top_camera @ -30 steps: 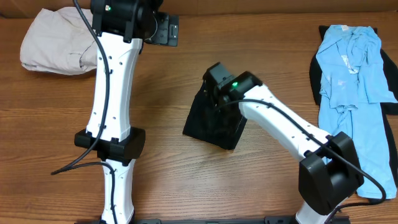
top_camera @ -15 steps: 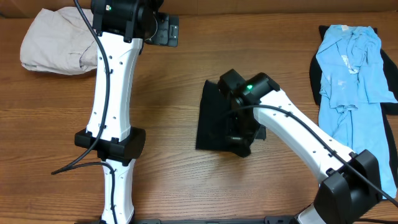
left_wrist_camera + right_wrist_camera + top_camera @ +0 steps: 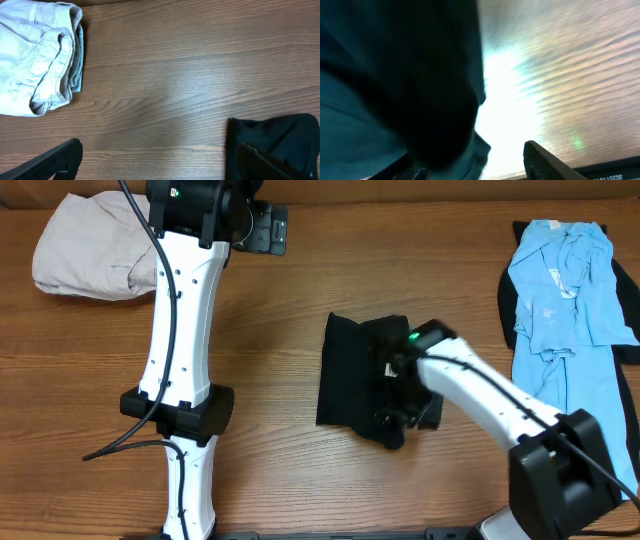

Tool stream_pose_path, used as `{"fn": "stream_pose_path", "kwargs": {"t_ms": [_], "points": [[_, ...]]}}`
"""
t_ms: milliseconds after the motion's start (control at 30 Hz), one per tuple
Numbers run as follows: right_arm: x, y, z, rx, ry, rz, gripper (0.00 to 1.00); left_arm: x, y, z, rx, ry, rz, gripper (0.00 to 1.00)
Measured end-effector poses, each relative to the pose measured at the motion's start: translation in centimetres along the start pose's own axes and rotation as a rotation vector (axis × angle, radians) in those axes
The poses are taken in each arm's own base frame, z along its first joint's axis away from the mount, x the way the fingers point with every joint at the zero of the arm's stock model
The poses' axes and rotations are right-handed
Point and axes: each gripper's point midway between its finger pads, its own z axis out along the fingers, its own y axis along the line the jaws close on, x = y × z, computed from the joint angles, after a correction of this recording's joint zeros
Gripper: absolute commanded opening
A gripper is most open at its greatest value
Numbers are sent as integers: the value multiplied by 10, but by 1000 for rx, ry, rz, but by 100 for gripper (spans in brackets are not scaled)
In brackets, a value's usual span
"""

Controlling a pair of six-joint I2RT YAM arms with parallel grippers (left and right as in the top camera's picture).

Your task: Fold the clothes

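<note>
— Three garments lay out, right? Where was the black garment (image 3: 345, 375)?

— Directly under the right gripper (image 3: 398, 405), folded into a flat, roughly rectangular block on the wooden table (image 3: 270, 380). Most of its bare cloth showed on the far side of the fingers from the arm. The gripper covered the nearer edge.

— Were those fingers pinching it?

— Not as far as the right wrist view showed. That picture was blurred, but one fingertip (image 3: 536, 150) stood clear, with bright table between it and the dark cloth. So the fingers were parted, with nothing clamped. The other finger was lost against the fabric.

— And the left gripper (image 3: 159, 146)?

— Its fingers were spread wide and held nothing, well apart from the right pair, with bare wood between them. From its own camera, a corner of the black garment sat just behind one of its fingers (image 3: 262, 159).

— The other clothes?

— The beige garment (image 3: 85, 245) lay bunched ahead of the left fingers and off to one side, near but not touching. The light blue shirt (image 3: 565, 290) lay spread out well away from both pairs of fingers, past the right arm. A dark cloth (image 3: 506, 310) showed under its edge.
</note>
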Motion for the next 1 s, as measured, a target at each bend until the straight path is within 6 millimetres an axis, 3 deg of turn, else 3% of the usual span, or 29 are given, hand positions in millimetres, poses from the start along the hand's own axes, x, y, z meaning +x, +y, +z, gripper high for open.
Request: {"fn": "stream_pose_path", "kwargs": {"t_ms": [67,100,200,333,400,567,733,1000], "points": [[-18,-5,-17,-43,-43,35,64,1,-3,0,20,4,3,100],[-27,-8,-29,-72,-74,49,71,2,-8,0,45,10,9,100],[-51,-19,-72,-164,-187,82,80,9,-28,3,156,48,37,100],[-73,-51,-129,-269,-348,142,85,28,-57,15,278,146,70,100],[-77,-67,-144,-296,-395,169,85,44,-72,25,313,218,88,100],[-80,-100,-148,-302,-402,209,85,109,-116,54,385,477,163,100],[-83,-107,-149,-301,-408,193,86,173,-144,74,410,693,218,100],[-86,-107,-150,-306,-424,174,86,221,-185,96,451,760,303,100]]}}
